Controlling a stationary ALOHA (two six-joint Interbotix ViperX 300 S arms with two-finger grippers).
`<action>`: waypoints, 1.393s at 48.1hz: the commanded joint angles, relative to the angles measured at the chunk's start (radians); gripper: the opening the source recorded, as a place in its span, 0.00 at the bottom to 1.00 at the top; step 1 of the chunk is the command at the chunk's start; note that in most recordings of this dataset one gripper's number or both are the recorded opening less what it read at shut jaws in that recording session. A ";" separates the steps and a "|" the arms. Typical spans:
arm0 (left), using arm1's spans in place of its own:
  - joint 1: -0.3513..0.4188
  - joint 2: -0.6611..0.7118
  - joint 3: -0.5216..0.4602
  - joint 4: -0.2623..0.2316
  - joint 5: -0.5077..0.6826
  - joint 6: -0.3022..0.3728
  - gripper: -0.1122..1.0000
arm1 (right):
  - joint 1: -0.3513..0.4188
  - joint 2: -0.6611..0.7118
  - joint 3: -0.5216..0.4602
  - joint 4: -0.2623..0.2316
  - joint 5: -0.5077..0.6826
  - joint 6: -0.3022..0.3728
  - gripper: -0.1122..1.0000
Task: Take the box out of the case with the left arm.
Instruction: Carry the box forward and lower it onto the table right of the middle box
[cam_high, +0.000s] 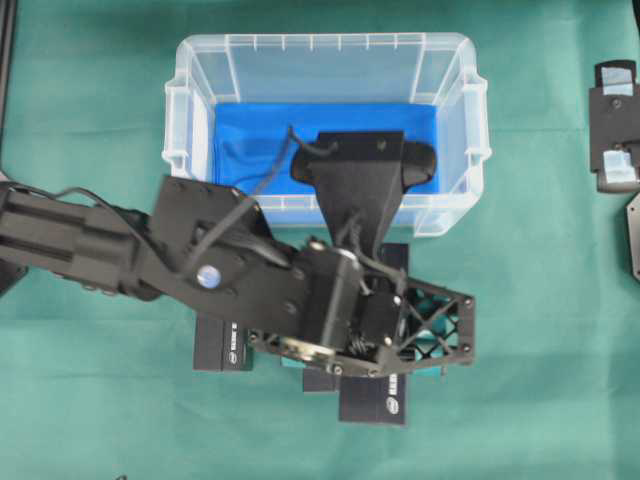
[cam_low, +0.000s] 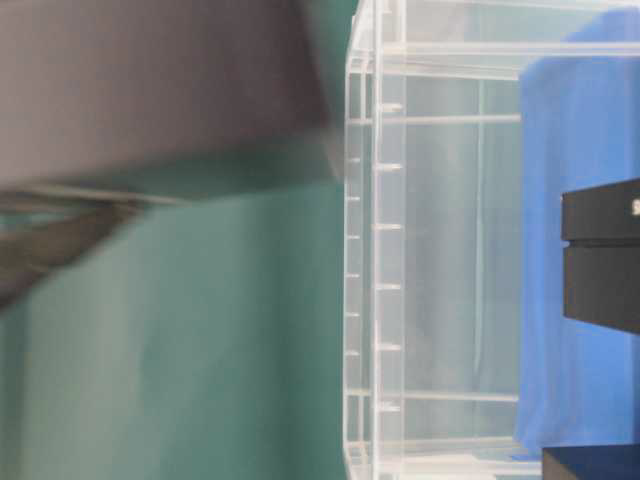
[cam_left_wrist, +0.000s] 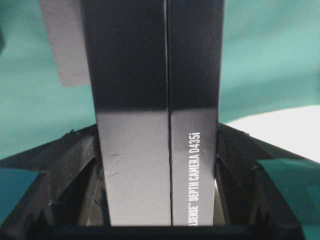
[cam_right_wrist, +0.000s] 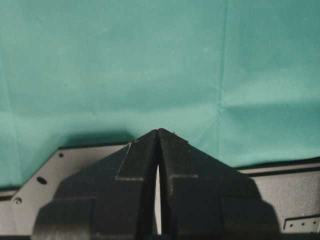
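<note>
In the left wrist view a long black box (cam_left_wrist: 150, 100) printed "DEPTH CAMERA D435i" is clamped between the dark fingers, so my left gripper (cam_left_wrist: 157, 127) is shut on it. In the overhead view the left gripper (cam_high: 425, 335) hangs over the green table just in front of the case (cam_high: 330, 45). The box (cam_high: 372, 402) sticks out beneath it, outside the clear walls. The case's blue floor sheet (cam_high: 250, 135) shows, partly hidden by the wrist camera mount. My right gripper (cam_right_wrist: 158, 132) is shut on nothing, parked at the table's right edge.
A second black box (cam_high: 222, 345) lies on the cloth under the left arm's forearm. The right arm's parts (cam_high: 613, 125) sit at the far right. In the table-level view the case wall (cam_low: 385, 250) fills the middle, with a blurred dark shape (cam_low: 150, 90) at upper left.
</note>
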 joint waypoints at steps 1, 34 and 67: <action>0.006 -0.078 0.043 0.014 -0.041 -0.003 0.64 | 0.002 -0.003 -0.009 -0.002 -0.003 0.000 0.10; 0.037 -0.087 0.480 0.044 -0.537 -0.005 0.64 | 0.000 -0.005 0.002 -0.002 -0.005 0.003 0.10; 0.049 -0.083 0.555 0.035 -0.618 0.011 0.64 | 0.000 -0.008 0.021 -0.003 -0.005 0.000 0.10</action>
